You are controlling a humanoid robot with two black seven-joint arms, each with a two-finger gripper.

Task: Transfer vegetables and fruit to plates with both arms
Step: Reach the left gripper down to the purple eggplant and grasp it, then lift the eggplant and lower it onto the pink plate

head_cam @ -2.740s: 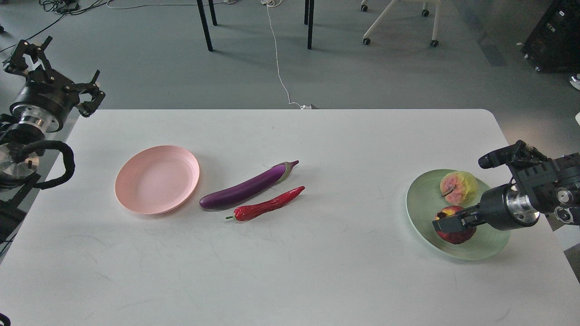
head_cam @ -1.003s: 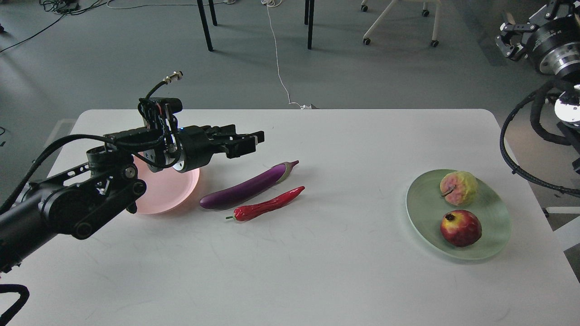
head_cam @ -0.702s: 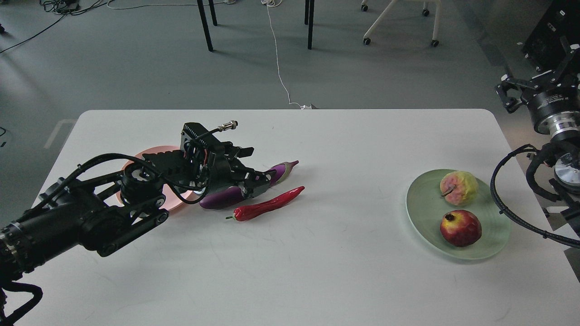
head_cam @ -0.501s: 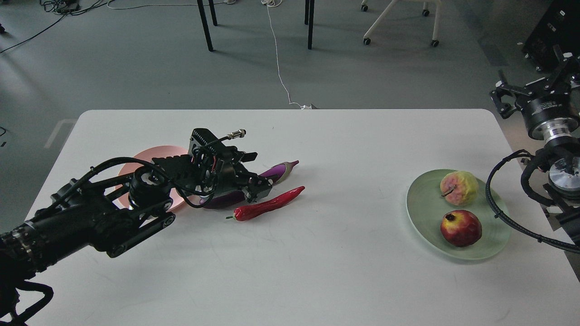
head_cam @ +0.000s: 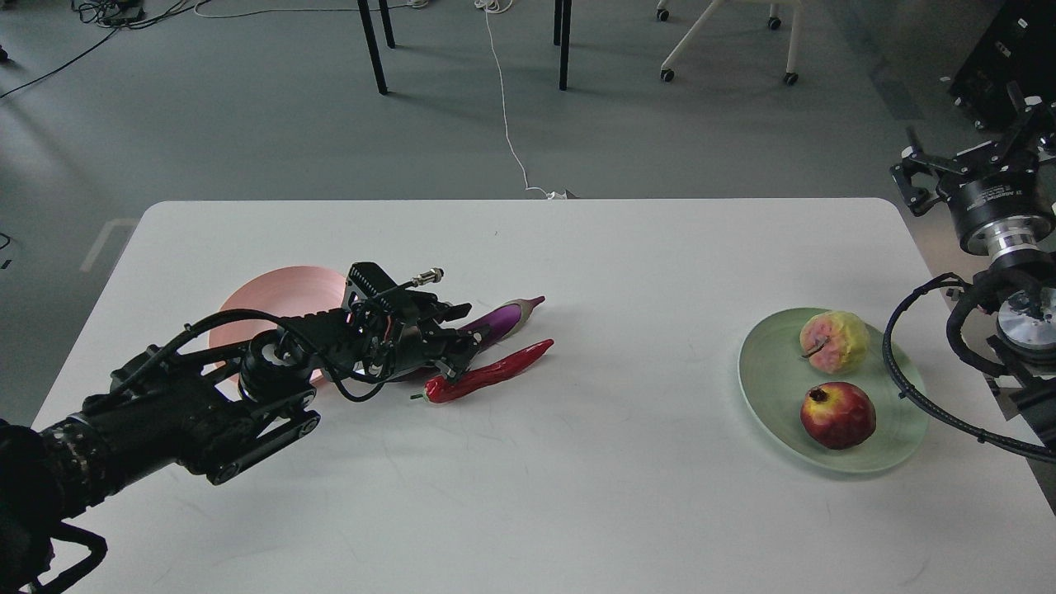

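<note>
My left gripper [head_cam: 452, 340] is low over the middle of the purple eggplant [head_cam: 505, 315]. Its jaws have closed in, one on each side of the eggplant, whose near half is hidden under them. The red chili pepper [head_cam: 495, 373] lies on the table just in front, touching or nearly touching the lower finger. The pink plate [head_cam: 276, 290] is behind my left wrist, partly hidden and bare where it shows. The pale green plate [head_cam: 763, 371] holds the bumpy yellow-pink fruit [head_cam: 833, 341] and the red pomegranate-like ball [head_cam: 837, 415]. My right gripper [head_cam: 965, 140] is open and empty, raised off the table's right edge.
The white table [head_cam: 577, 495] has a rounded far-right corner. Beyond it are grey floor, black table legs [head_cam: 373, 49], a white cable [head_cam: 507, 124] and a chair base [head_cam: 726, 41]. Black cable loops of my right arm [head_cam: 907, 388] hang beside the green plate.
My right gripper let go of the red ball on the green plate and lifted away to the right. My left arm swung in over the pink plate and lowered onto the eggplant.
</note>
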